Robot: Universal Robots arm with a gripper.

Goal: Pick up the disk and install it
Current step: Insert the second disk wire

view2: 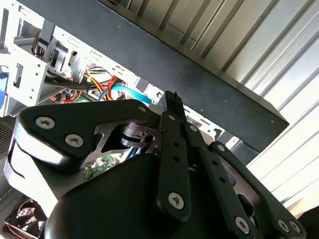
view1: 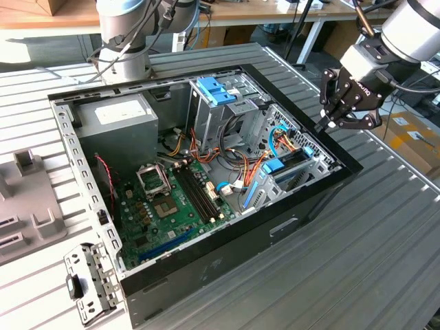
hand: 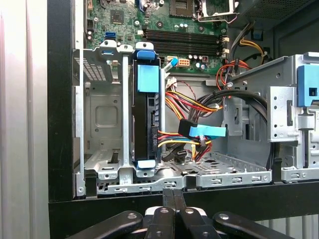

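One flat dark disk (hand: 145, 119), blue plastic rails.

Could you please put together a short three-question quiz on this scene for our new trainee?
1. True or false: the disk sits on edge in a slot of the metal drive cage.
2. The gripper is: A) holding the disk, B) shut and empty outside the case's black rim, C) on the motherboard.
3. What colour is the tab on the disk's end?

Key: 1 true; 2 B; 3 blue.
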